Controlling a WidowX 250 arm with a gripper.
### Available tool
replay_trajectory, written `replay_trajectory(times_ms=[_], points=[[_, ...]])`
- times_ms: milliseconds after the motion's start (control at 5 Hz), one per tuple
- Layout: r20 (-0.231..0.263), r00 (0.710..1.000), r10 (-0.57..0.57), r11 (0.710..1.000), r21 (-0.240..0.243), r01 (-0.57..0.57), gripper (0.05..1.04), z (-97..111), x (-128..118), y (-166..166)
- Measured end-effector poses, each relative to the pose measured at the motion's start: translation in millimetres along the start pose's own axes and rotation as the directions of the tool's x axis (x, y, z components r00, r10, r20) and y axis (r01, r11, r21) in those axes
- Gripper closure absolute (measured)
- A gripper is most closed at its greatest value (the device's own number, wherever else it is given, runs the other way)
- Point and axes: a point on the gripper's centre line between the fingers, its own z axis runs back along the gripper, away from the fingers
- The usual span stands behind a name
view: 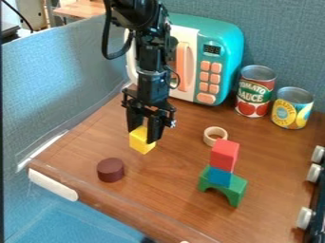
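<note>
The gripper [145, 131] hangs left of the middle of the wooden surface, pointing down, its two fingers closed against a yellow block [140, 142]. Whether the block touches the surface I cannot tell. A dark brown cylinder [110, 170] stands nearer the front edge, below and left of the yellow block. To the right is a small stack: a green arch [235, 188] at the bottom, a blue block [219, 177] on it and a red block [224, 154] on top. Just behind the stack lies a pale wooden ring [215, 135].
Behind the arm stands a teal toy microwave [223, 52]. A tomato can [255, 92] and a yellow-labelled can [292, 108] are at the back right. Stove knobs [313, 173] line the right edge. Grey-blue walls border the wooden surface [171, 194] at the left and back.
</note>
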Motion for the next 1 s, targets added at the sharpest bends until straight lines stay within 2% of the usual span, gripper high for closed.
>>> replay_trajectory(times_ms=[200, 600, 800, 1000], points=[[0.025, 0.999, -0.026, 1.000, -0.015, 0.027, 0.510, -13.3, 6.7, 4.9], [0.070, 0.997, -0.006, 0.999, -0.046, 0.009, 0.510, -20.1, 13.2, 10.0], [0.076, 0.997, 0.014, 0.998, -0.056, -0.010, 0.437, -21.2, 12.3, 11.3], [0.067, 0.998, 0.019, 0.997, -0.072, -0.014, 0.134, -20.0, 7.4, 7.2]])
